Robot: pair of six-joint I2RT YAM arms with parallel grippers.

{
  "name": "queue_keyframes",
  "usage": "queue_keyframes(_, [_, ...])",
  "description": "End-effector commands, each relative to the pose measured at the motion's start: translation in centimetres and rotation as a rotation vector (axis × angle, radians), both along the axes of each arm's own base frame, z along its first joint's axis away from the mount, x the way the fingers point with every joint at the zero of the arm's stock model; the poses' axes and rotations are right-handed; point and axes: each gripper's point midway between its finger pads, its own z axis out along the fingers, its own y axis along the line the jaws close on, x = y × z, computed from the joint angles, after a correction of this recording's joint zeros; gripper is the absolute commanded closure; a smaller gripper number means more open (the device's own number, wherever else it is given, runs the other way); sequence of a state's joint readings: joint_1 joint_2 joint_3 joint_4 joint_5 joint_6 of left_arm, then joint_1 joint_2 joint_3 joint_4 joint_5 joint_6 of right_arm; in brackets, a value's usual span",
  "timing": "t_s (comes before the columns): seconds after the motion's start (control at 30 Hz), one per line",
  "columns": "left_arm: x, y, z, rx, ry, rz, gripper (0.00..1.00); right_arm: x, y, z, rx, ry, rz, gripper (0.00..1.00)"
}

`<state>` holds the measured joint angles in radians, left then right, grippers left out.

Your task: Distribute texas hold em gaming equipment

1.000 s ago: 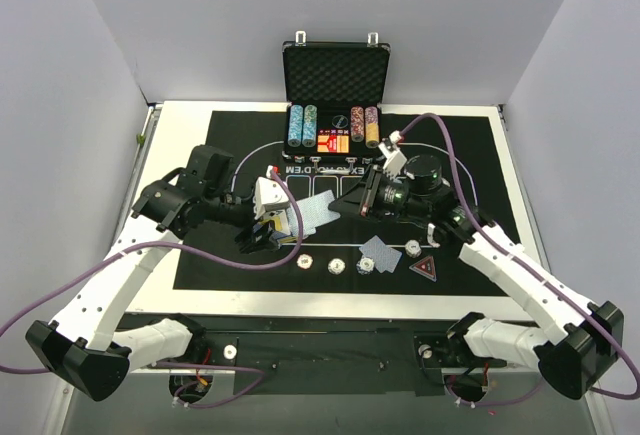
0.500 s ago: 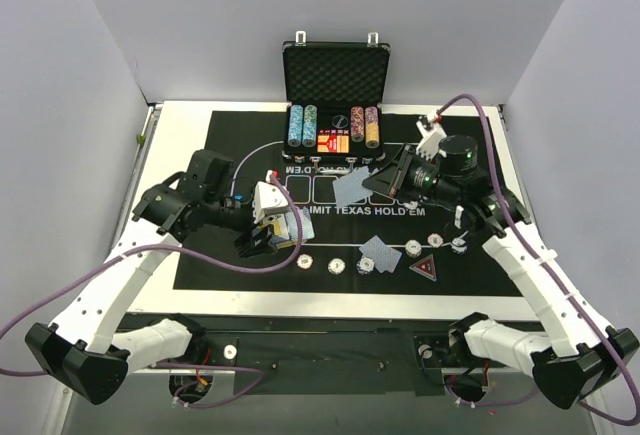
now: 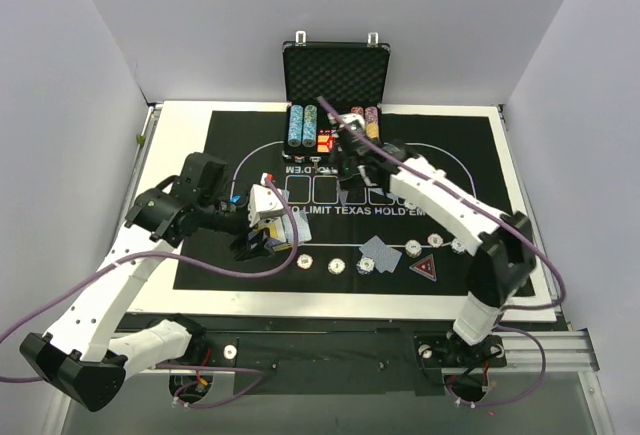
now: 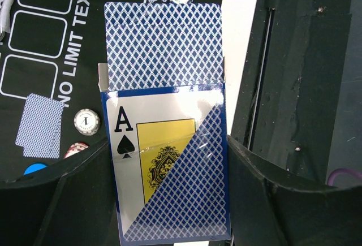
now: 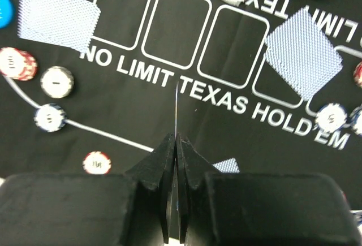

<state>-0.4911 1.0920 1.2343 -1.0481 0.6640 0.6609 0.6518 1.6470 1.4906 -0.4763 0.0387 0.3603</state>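
My left gripper (image 4: 168,167) is shut on the blue-patterned deck (image 4: 167,144), its flap open and an ace of spades on its face; from above it hangs over the mat's left (image 3: 266,227). My right gripper (image 5: 176,144) is shut on a single playing card (image 5: 176,107), seen edge-on above the white lettering. In the top view this gripper (image 3: 342,167) is just in front of the case. Face-down cards (image 5: 302,51) (image 5: 56,20) (image 3: 380,252) lie on the mat. Striped chips (image 5: 57,81) (image 3: 337,266), a blue disc (image 5: 2,8) and the triangular marker (image 3: 426,267) also lie there.
The black case (image 3: 335,73) stands open at the far edge with columns of chips (image 3: 302,127). The black mat (image 3: 470,170) covers most of the white table. Grey walls close in the left, right and back. The right arm stretches diagonally across the mat's right half.
My right arm has swung from the mat's right side over to the far middle by the case, carrying the card. The left arm and the deck have barely moved.
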Motion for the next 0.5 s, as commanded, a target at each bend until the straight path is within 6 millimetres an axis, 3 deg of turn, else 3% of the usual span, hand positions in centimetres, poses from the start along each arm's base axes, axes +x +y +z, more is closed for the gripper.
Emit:
queue_keyframes(0.0, [-1.1,-0.2,1.7,-0.055,0.001,-0.023,0.94,2.5,-1.4,1.7,-0.293,-0.150,0.010,1.00])
queue_keyframes(0.3, [-1.3,-0.2,2.0,-0.062,0.001,-0.020,0.94,4.1,1.3,-2.6,-0.673,-0.217,0.115,1.00])
queue_keyframes(0.47, [-1.3,-0.3,2.2,-0.068,0.008,-0.019,0.94,5.1,4.3,-5.5,-0.720,-0.204,0.182,1.00])
